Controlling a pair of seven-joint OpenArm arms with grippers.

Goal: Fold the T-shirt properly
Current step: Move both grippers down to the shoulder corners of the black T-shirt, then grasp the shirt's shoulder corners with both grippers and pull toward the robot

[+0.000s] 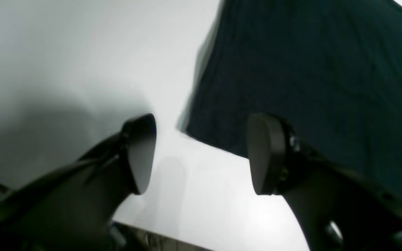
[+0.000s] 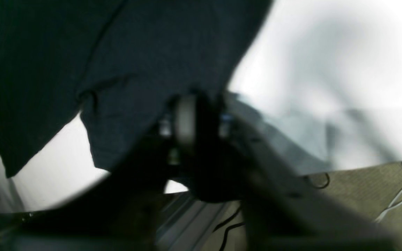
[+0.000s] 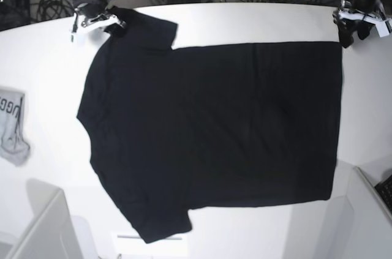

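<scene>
The T-shirt (image 3: pixel 214 130) lies flat across the middle of the table (image 3: pixel 37 57), long axis left to right. In the base view's upper left, the right gripper (image 3: pixel 105 21) is clamped on a sleeve. At upper right, the left gripper (image 1: pixel 201 153) is spread apart and empty, just beside the hem corner.

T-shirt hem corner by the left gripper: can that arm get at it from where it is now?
Probably yes. The left gripper is open, one finger over the T-shirt near its corner, and only bare table lies under the other.
</scene>
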